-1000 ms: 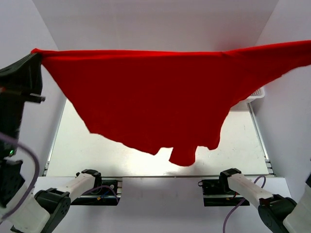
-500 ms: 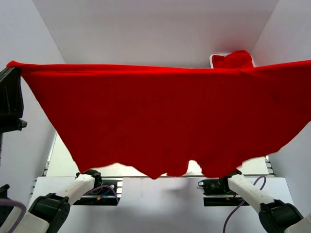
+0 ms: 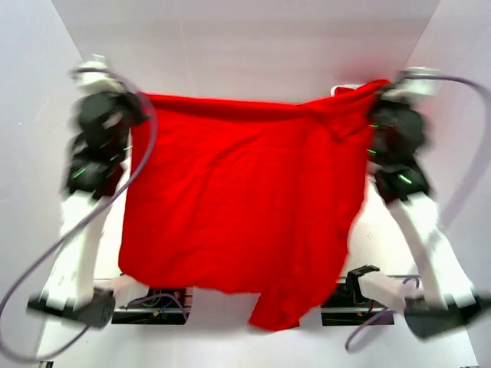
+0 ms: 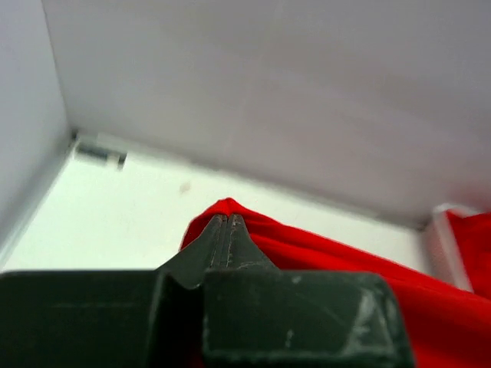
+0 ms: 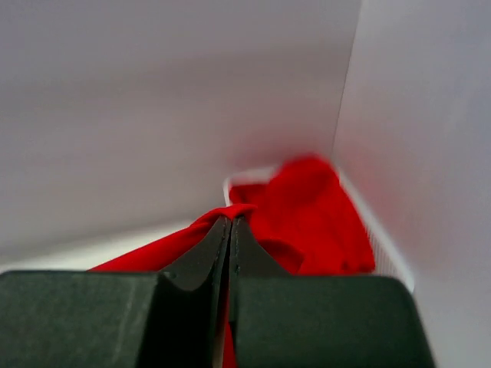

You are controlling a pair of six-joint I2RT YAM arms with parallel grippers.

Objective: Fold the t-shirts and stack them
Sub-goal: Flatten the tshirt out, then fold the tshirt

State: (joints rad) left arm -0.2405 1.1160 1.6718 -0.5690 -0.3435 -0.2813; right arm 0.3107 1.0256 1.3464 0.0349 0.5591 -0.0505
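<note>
A soft, plain red t-shirt (image 3: 238, 199) is hanging curtain-like above the desk (image 4: 92, 215). The left gripper (image 4: 228, 222) at 10 o'clock and right gripper (image 5: 231, 222) at 2 o'clock are pinching its top corners between their jaws.

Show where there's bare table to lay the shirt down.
Far-left table, against the back wall, beyond the left gripper. A strip between the shirt and the right arm. Crowded: far-right corner, basket heaped with red shirts. Under the held shirt: hidden.
</note>
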